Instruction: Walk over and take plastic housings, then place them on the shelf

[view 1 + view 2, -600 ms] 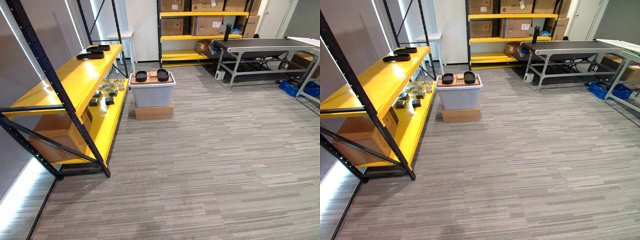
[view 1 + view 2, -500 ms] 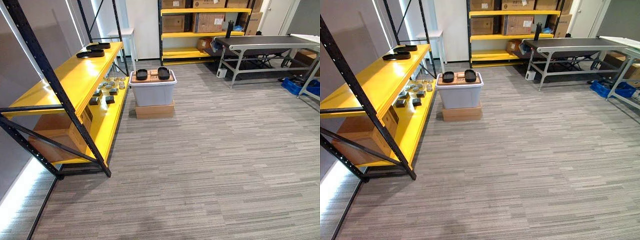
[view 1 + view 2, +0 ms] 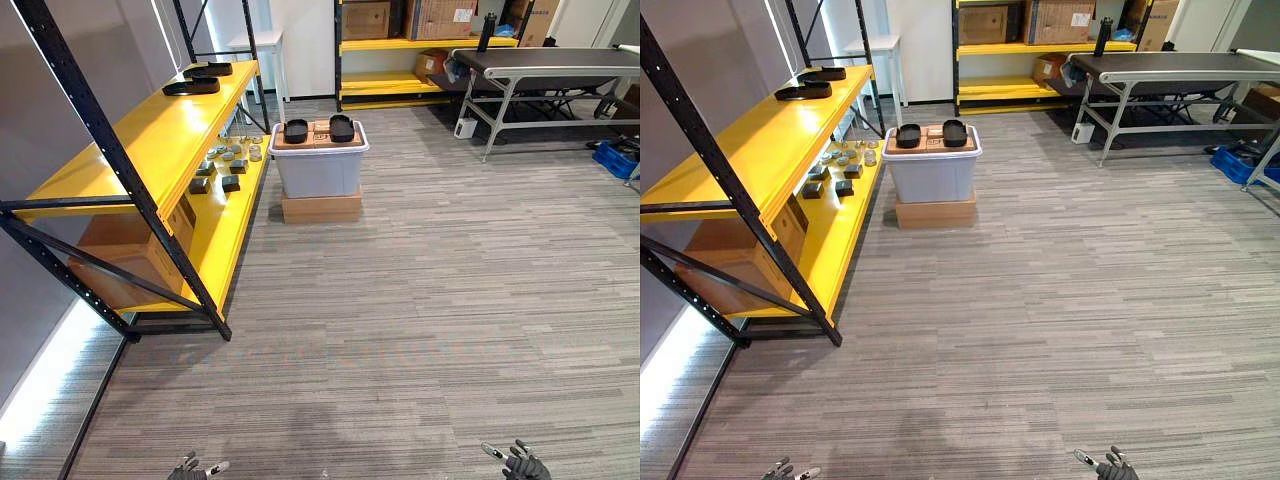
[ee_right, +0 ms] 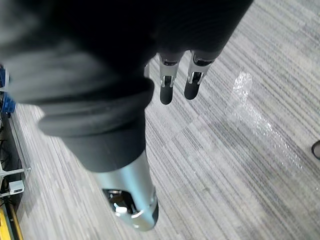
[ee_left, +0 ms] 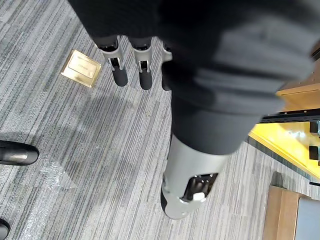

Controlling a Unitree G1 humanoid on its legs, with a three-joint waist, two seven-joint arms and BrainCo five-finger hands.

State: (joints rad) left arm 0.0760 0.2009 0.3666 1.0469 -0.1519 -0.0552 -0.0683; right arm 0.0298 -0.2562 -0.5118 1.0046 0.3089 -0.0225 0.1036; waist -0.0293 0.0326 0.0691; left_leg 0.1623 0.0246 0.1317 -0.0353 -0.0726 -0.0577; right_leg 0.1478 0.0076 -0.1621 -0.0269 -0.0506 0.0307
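Walking comes first, by my reading: the two black oval plastic housings [image 3: 296, 131] lie side by side on the brown cardboard in the top of the pale grey plastic storage bin [image 3: 318, 175], well ahead of you. That bin stands on a flat brown cardboard box [image 3: 321, 208], just beside the yellow metal shelf [image 3: 140, 150]. Your left hand [image 5: 119, 75] and right hand [image 4: 167, 90] hang over the carpet, fingers straight and relaxed, holding nothing.

Watch your line. Drift left and you could clip the shelf's black slanted brace [image 3: 150, 215]. Arrive too fast and a knock to the bin may slide the housings off its cardboard top. Stop short and the reach down to the low cardboard top will probably be strained, with a poor grip on the smooth shells.
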